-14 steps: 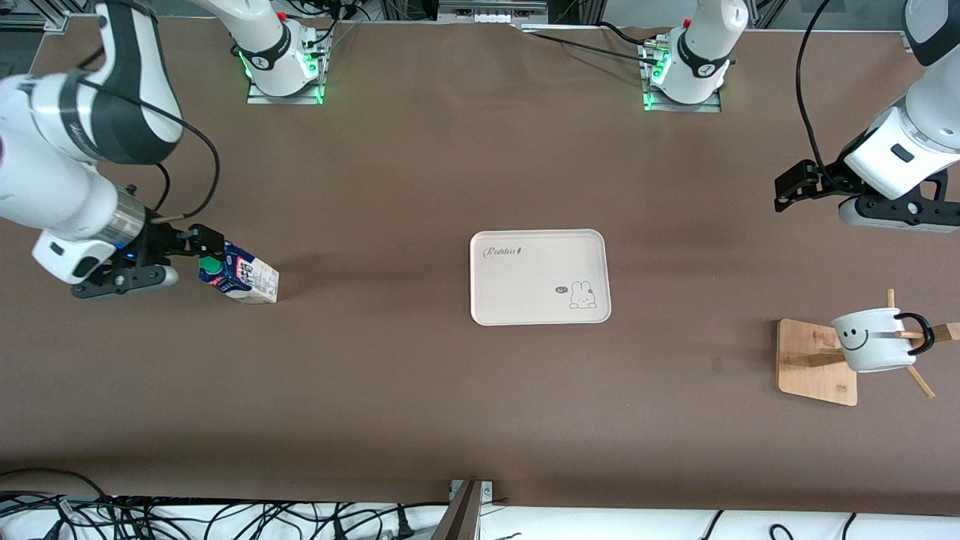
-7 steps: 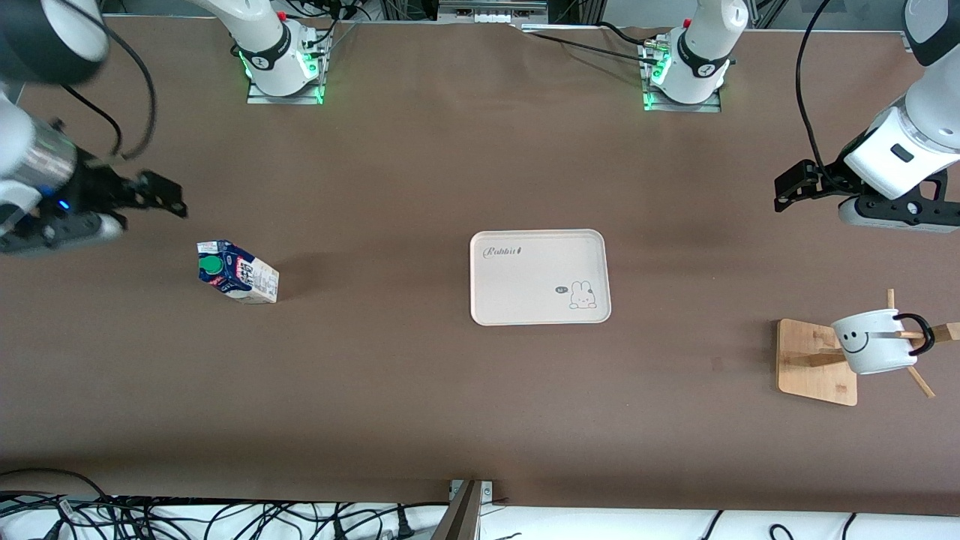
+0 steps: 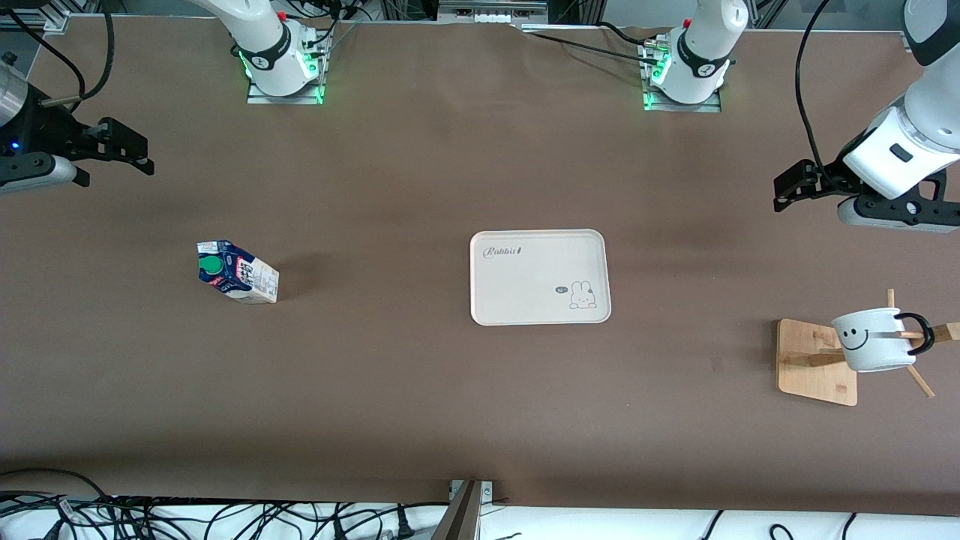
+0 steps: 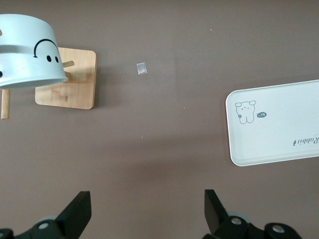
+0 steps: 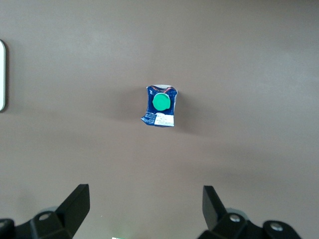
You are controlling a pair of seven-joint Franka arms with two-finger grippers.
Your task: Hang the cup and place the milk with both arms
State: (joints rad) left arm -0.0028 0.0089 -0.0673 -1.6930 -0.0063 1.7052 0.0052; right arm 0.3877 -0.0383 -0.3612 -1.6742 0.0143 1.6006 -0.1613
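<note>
Front view: the milk (image 3: 238, 271) is seen upright on the brown table (image 3: 420, 390) toward the right arm's end, green cap (image 3: 213, 264) on its slanted top, touched by nothing. The tray (image 3: 538, 277), cream w/ a rabbit print, lies mid-table, well apart from the carton; nothing is carried on it. The cup (image 3: 873, 340) is hung by its black handle (image 3: 916, 333) on a peg of the wooden rack (image 3: 816, 361) at the left arm's end, smiley face turned toward the tray.

The right gripper (image 3: 133, 155) is held in the air over bare table at the right arm's end, off to one side of the milk and not above it; fingers are spread apart, nothing btwn them. In the right wrist view the carton (image 5: 160, 106) is seen from above, well clear of the two open fingertips (image 5: 76, 205), w/ a sliver of the tray edge (image 5: 2, 74) at the frame border.

The left gripper (image 3: 789, 187) is held over bare table at the left arm's end, apart from the rack; the left arm waits. Its fingers are shown apart and empty in the left wrist view (image 4: 147, 211), where the cup (image 4: 29, 52), the rack base (image 4: 70, 82), the tray (image 4: 279, 124) and a small pale scrap (image 4: 142, 69) on the table are also visible.
</note>
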